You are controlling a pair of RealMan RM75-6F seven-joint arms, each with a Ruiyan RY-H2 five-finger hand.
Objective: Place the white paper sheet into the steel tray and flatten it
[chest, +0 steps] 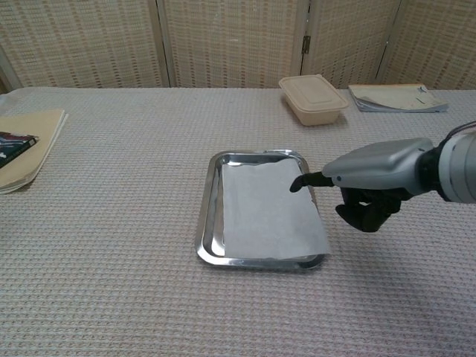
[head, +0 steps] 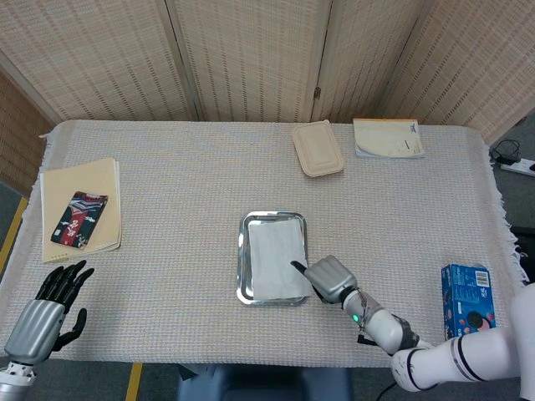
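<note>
The steel tray [head: 244,251] sits mid-table with the white paper sheet [head: 277,261] lying inside it. The right hand [head: 331,278] extends one fingertip [chest: 296,184] onto the sheet's right edge, other fingers curled, holding nothing. The left hand [head: 48,311] rests spread, empty.

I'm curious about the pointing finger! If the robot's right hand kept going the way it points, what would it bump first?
Probably the white paper sheet in the steel tray; the right hand points left at its right edge, though any gap is unclear.
</note>
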